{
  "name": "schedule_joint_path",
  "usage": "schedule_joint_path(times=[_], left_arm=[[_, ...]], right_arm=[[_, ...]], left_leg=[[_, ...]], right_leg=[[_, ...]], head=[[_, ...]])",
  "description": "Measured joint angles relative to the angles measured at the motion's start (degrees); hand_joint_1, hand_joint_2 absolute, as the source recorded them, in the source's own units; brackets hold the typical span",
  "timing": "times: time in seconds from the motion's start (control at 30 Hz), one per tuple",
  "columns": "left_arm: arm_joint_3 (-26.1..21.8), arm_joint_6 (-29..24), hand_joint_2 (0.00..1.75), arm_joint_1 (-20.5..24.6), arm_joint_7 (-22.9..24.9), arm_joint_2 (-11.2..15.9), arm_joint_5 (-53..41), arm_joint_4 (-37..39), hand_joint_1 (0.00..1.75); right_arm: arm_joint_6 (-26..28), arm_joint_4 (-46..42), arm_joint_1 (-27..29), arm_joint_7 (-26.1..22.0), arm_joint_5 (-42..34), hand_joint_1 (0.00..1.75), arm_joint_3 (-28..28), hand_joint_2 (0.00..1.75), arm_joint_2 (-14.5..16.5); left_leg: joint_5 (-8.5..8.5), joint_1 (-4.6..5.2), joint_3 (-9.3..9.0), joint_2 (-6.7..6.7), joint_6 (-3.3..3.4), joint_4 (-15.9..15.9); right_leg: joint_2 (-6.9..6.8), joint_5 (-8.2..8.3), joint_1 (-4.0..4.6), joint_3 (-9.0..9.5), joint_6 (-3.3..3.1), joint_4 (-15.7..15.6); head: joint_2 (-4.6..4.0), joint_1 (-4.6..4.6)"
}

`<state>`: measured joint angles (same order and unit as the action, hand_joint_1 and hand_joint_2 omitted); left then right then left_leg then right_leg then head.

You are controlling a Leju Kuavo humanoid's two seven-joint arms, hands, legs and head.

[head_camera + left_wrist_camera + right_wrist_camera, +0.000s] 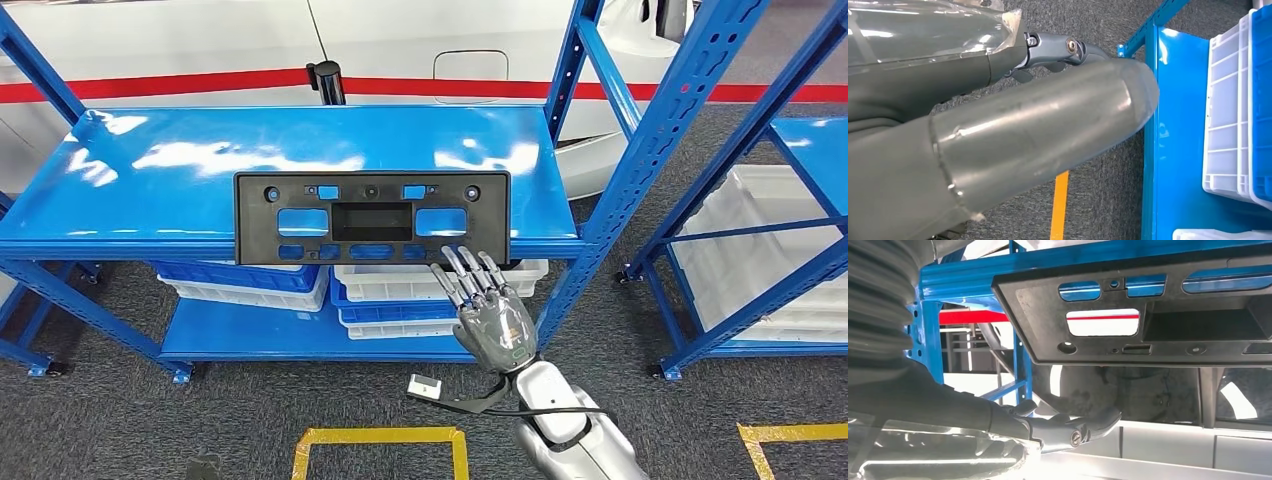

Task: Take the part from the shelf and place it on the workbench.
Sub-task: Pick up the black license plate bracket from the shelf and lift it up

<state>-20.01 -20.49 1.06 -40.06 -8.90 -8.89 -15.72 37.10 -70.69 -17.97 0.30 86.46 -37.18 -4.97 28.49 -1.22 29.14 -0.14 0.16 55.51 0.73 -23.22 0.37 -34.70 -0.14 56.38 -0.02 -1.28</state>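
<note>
One part, still on the shelf

Black plastic part stands upright at the front of the blue shelf top deck, its lower edge overhanging the shelf's front lip. Right hand sits just below that edge – fingers spread, holding nothing, tips at the part's lower right corner. Left hand – can't tell its state. White and blue bins stacked on the shelf's lower deck.

floor: grey carpet, yellow tape | behind: white car body behind red barrier belt | light: glare overhead
</note>
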Motion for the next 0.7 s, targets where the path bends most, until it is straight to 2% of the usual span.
schedule_joint_path(times=[0.3, 0.7], left_arm=[[0.45, 0.57, 0.0, 0.01, 0.0, 0.0, -0.21, 0.0, 0.0], [0.76, -0.13, 0.0, 0.02, 0.0, 0.0, -0.06, 0.0, 0.0]], right_arm=[[1.75, 3.36, 1.18, 3.28, 3.34, 0.0, -0.13, 1.75, 2.61], [2.3, 6.51, 0.71, 9.22, 3.59, 0.0, -2.58, 1.75, 4.89]], left_leg=[[0.0, 0.0, 0.0, 0.0, -0.01, -0.01], [-0.01, 0.0, 0.01, 0.0, -0.01, -0.01]], right_leg=[[0.0, 0.0, 0.01, 0.0, 0.0, 0.0], [0.0, 0.0, 0.0, 0.0, 0.0, 0.0]], head=[[0.0, 0.01], [0.0, 0.0]])
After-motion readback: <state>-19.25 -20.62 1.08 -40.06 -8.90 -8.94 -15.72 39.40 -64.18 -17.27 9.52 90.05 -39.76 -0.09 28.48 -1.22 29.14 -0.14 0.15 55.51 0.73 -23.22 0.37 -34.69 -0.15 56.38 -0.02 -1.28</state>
